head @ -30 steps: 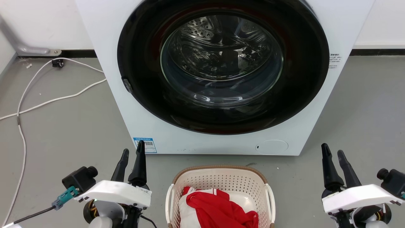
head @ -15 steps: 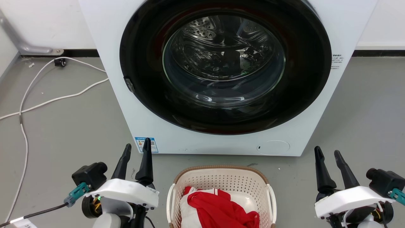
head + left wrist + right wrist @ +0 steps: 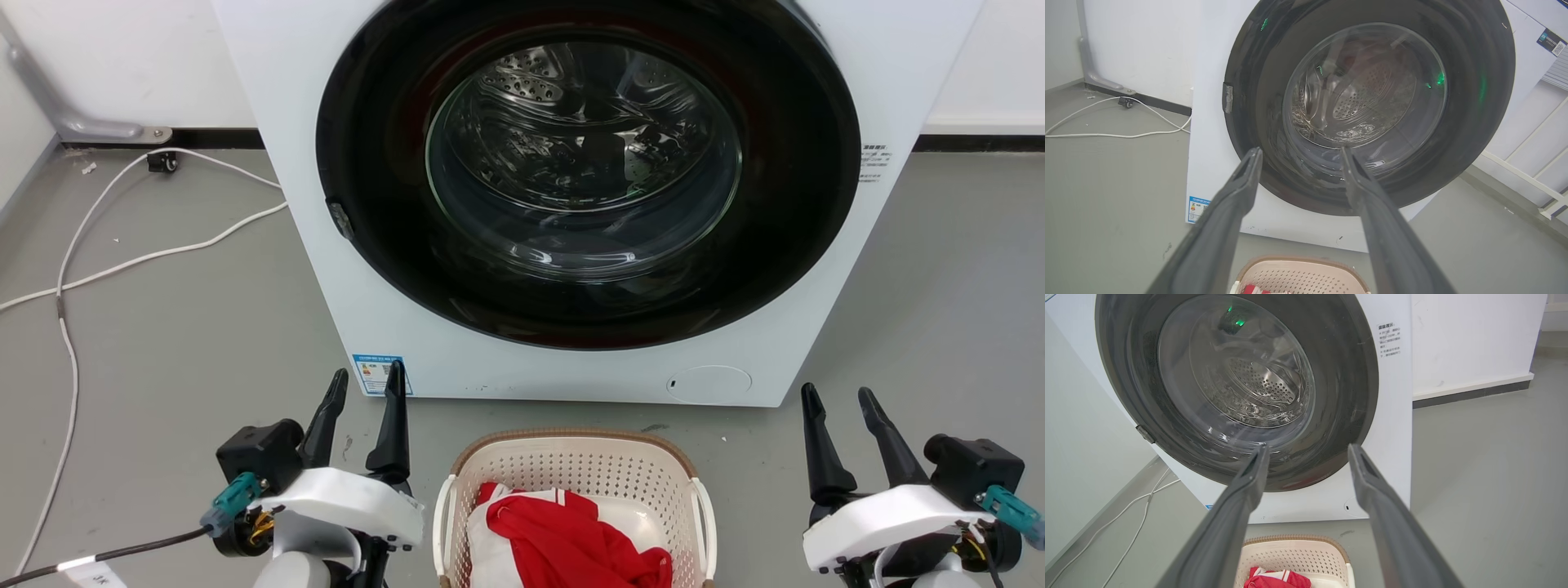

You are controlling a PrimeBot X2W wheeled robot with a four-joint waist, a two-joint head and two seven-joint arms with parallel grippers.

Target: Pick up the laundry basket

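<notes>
Now | laundry basket (image 3: 571, 464) on the floor (image 3: 163, 343) at 6 o'clock in head view, before the washer (image 3: 277, 122), red garment (image 3: 571, 539) inside | left gripper (image 3: 368, 372) at 7, right gripper (image 3: 836, 391) at 5, both jaws spread, empty, clear of it | advice: close evenly on white side handles (image 3: 442, 514), lift level.
</notes>
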